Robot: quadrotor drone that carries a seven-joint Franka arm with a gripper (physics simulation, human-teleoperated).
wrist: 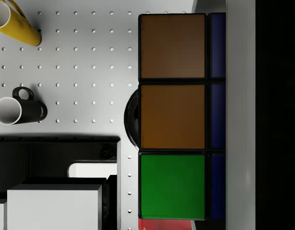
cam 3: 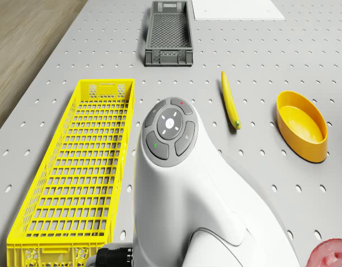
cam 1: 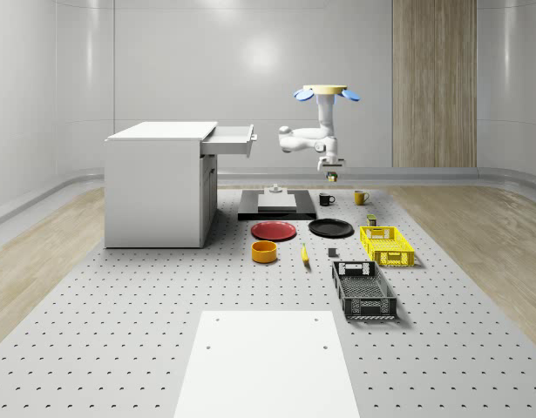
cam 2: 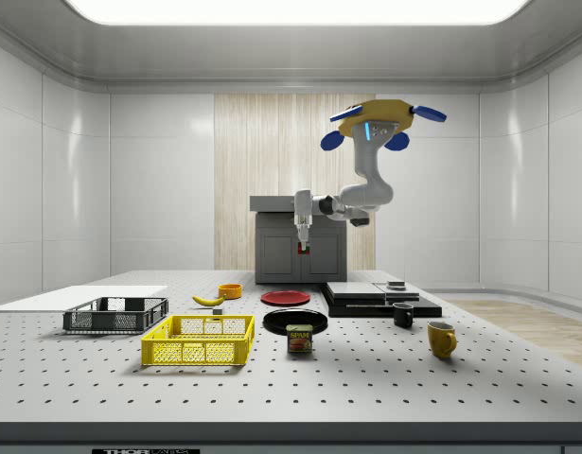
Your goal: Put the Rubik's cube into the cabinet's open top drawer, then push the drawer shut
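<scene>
Rubik's cube (wrist: 172,115), rigid, light, slick-faced, hangs clamped by opposite faces in the fingers (cam 1: 329,175) above the bench (cam 1: 163,296), right of the open drawer (cam 1: 229,138); drone (cam 1: 325,92) hovering.

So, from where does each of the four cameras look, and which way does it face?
Whole-scene view: high, fronting the table; hovering drone, gripper holding the Rubik's cube.
Side view: low at the table's edge, facing the cabinet; whole robot.
Drone view: downward past the arm.
Wrist view: along the gripper, cube close.
Shared: the yellow crate.
</scene>
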